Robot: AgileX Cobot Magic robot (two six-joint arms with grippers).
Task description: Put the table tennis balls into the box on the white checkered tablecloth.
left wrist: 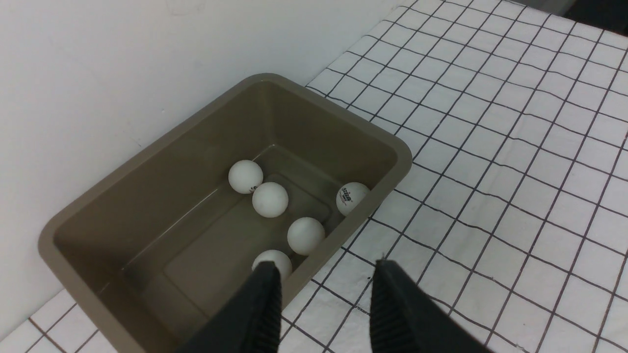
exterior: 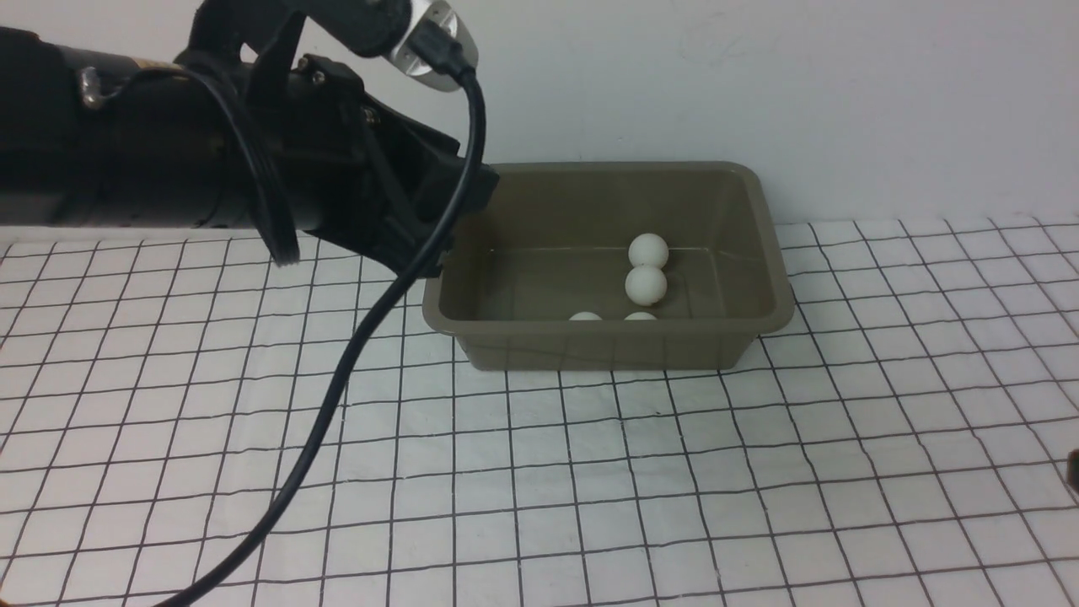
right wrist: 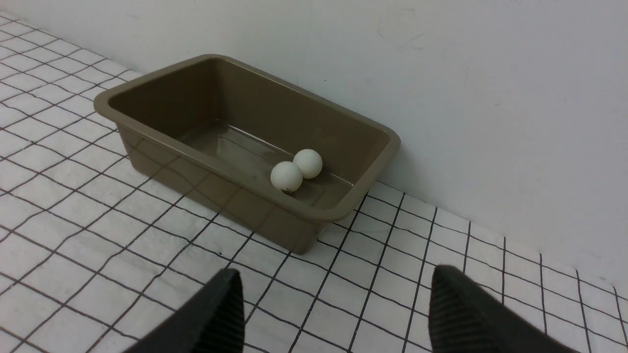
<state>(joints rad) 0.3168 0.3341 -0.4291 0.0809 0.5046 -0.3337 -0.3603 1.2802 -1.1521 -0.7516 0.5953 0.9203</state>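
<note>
The box (left wrist: 147,152) stands on the white checkered tablecloth (left wrist: 490,147) against the wall, with several table tennis balls (left wrist: 270,199) lying in it. In the front view two balls (exterior: 646,285) sit mid-floor and two more peek over the box's (exterior: 607,347) near wall. My left gripper (left wrist: 324,267) hovers over the box's near rim, its fingers apart with nothing between them; one finger (left wrist: 260,304) partly covers a ball. My right gripper (right wrist: 333,279) is wide open and empty above the cloth, short of the box (right wrist: 162,162). Only two balls (right wrist: 286,176) show in the right wrist view.
A white wall (exterior: 759,84) rises directly behind the box. The left arm (exterior: 211,160) and its black cable (exterior: 354,354) reach across the left of the front view. Only a dark sliver of the right arm (exterior: 1072,468) shows at the front view's right edge.
</note>
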